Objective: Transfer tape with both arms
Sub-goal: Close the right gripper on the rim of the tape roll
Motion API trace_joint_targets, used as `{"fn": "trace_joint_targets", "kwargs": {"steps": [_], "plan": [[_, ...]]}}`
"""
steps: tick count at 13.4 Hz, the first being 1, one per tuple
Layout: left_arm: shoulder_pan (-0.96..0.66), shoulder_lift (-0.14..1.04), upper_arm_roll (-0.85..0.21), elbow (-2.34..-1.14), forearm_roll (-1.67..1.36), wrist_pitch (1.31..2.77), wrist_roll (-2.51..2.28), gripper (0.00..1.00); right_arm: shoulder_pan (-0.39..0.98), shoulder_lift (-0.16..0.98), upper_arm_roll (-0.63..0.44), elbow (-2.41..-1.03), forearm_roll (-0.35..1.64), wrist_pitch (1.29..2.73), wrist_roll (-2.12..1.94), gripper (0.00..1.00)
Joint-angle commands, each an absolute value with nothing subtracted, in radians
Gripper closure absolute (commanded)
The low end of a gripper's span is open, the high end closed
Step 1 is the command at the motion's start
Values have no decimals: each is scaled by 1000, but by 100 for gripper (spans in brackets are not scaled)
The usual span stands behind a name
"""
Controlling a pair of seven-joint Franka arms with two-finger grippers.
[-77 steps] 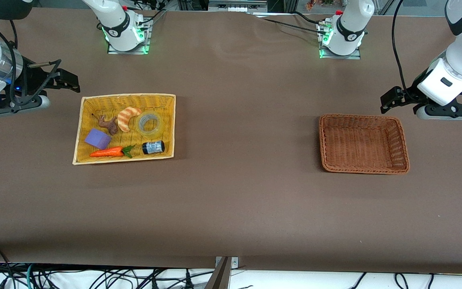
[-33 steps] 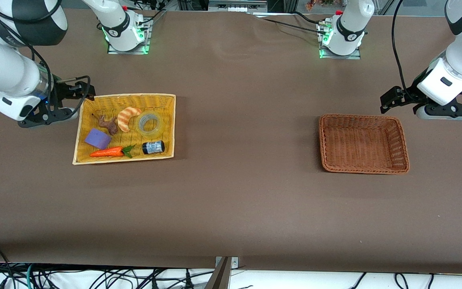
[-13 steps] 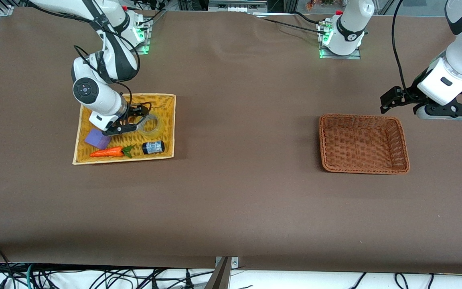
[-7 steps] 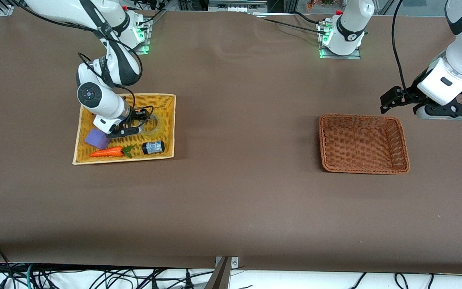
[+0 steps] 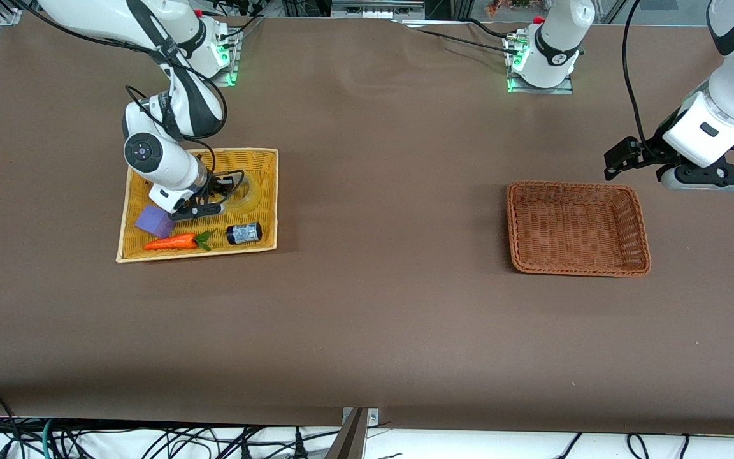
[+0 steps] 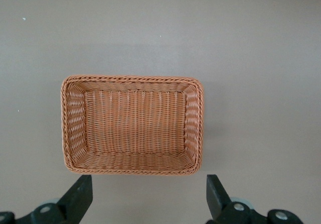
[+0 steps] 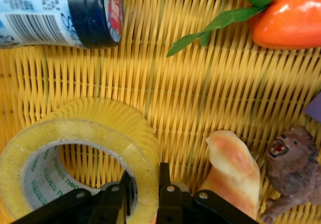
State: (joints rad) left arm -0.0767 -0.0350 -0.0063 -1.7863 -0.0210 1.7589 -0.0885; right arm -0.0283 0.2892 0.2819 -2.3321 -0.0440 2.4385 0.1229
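The tape (image 5: 249,194), a yellowish translucent ring, lies flat in the yellow wicker basket (image 5: 201,152) at the right arm's end of the table. My right gripper (image 5: 223,191) is down in that basket, shut on the tape. In the right wrist view one finger stands inside the tape's (image 7: 95,133) hollow core and the other outside its wall, so the right gripper (image 7: 145,176) pinches the wall. My left gripper (image 5: 617,159) waits open in the air beside the brown wicker basket (image 5: 574,186). In the left wrist view the left gripper (image 6: 149,194) holds nothing, with the brown basket (image 6: 130,78) below it.
In the yellow basket with the tape are a dark can (image 5: 243,233) (image 7: 45,13), an orange carrot toy (image 5: 169,242) (image 7: 291,13), a purple block (image 5: 153,221), a striped croissant toy (image 7: 233,169) and a small brown lion figure (image 7: 293,169). Brown tabletop stretches between the two baskets.
The right gripper, open over the tape a second ago, has settled lower and closed its fingers on the tape's wall. The left arm has not moved.
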Motion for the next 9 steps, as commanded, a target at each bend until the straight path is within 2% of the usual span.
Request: {"fn": "trace_joint_targets", "kwargs": {"steps": [1,5,7,9], "plan": [[-72,-26,-12,-1758,-21,1733,-78,0,-34,253,285,-2294,-40,2366,127,100],[-72,-26,-12,-1758,-20,1733,-78,0,-34,264,299,-2058,-29,2061,132,100],[-72,-26,-12,-1758,-20,1733,-78,0,-34,281,363,-2007,38,2025,179,100],[-72,-26,-12,-1758,-21,1733,-78,0,-32,299,443,-1996,49,2052,314,100]]}}
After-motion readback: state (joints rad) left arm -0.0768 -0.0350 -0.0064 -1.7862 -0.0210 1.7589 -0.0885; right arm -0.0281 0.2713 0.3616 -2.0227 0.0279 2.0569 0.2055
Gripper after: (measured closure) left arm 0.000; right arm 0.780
